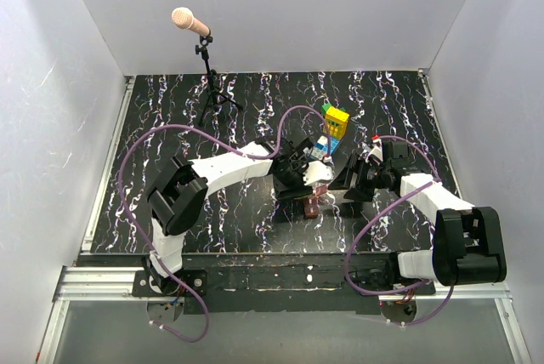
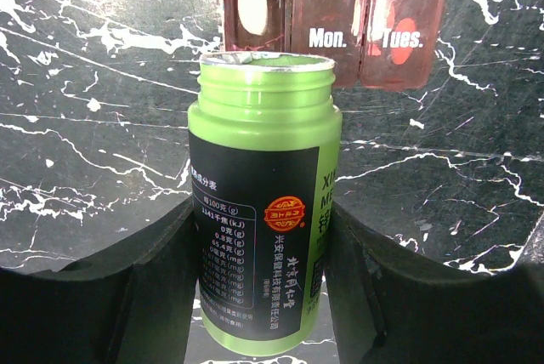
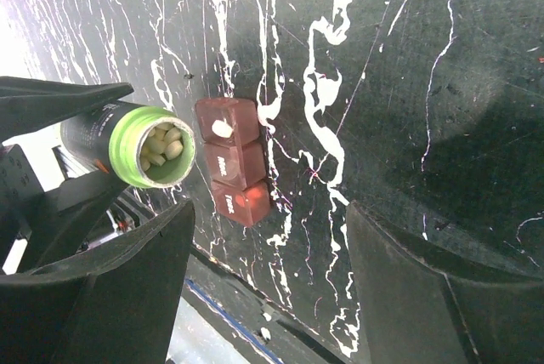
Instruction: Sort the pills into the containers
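My left gripper [image 2: 259, 296] is shut on the green bottle [image 2: 263, 194], which has a black label and no cap. Its mouth points at the red-brown pill box [image 2: 327, 32] lying on the table. In the right wrist view the bottle [image 3: 127, 145] holds several white pills [image 3: 161, 147]. The box [image 3: 231, 160] has three compartments; the end one is open with a white pill [image 3: 221, 128] in it, and "Mon." and "Tues." are closed. My right gripper [image 3: 268, 279] is open and empty, above the table to the right of the box. From above, the left gripper [image 1: 316, 175] is over the box [image 1: 312, 205].
A yellow-and-blue toy brick stack [image 1: 334, 126] stands just behind the grippers. A microphone [image 1: 190, 22] on a small tripod stands at the back left. White walls close in the black marbled table [image 1: 212, 109] on three sides.
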Tool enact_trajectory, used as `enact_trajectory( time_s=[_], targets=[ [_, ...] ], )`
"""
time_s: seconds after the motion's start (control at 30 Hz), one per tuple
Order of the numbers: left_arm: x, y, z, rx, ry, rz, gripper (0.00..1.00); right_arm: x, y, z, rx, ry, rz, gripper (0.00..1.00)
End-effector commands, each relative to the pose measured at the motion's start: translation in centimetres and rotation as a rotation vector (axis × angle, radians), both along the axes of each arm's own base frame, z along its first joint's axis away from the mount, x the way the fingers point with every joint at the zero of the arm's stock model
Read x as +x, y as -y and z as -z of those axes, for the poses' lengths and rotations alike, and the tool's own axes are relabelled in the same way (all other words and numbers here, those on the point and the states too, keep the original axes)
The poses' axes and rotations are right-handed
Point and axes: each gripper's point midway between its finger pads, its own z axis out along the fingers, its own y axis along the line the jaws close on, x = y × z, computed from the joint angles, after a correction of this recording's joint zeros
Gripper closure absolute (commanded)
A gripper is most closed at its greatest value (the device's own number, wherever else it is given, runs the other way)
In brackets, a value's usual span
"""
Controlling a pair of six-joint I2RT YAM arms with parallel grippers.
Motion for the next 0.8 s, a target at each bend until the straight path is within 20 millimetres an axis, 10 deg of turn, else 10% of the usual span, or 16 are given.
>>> enact_trajectory(
  time_s=[0.0,0.77],
  targets=[
    [0.74,0.94,-1.69,-0.020,0.045,0.018,1.00,0.17,-0.10,-0.19,0.017,0.029,-0.015,0.22],
    [1.00,0.71,-1.98,0.002,0.057,0.019,1.00,0.01,-0.05,0.01,0.020,0.019,-0.018,0.23]
  ],
)
